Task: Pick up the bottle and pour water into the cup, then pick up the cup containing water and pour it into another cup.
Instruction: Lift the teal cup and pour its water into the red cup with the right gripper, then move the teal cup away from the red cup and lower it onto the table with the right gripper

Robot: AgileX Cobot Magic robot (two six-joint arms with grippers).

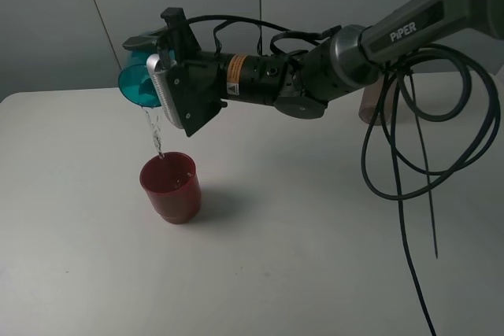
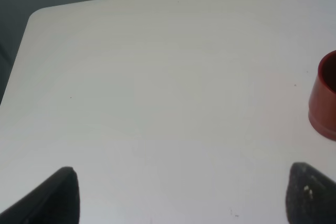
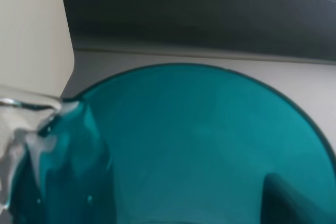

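Between the closed fingers of the right gripper (image 1: 157,76): teal cup (image 1: 135,83), tipped on its side, water (image 1: 156,133) streaming from the rim. Directly below: red cup (image 1: 171,186) upright on the table (image 1: 315,257). Left gripper (image 2: 178,195): fingers wide apart, holding nothing.

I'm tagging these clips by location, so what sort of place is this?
Probably a robotics lab test bench: a bare white table against plain grey walls, a cabled robot arm, and only plastic cups set out.
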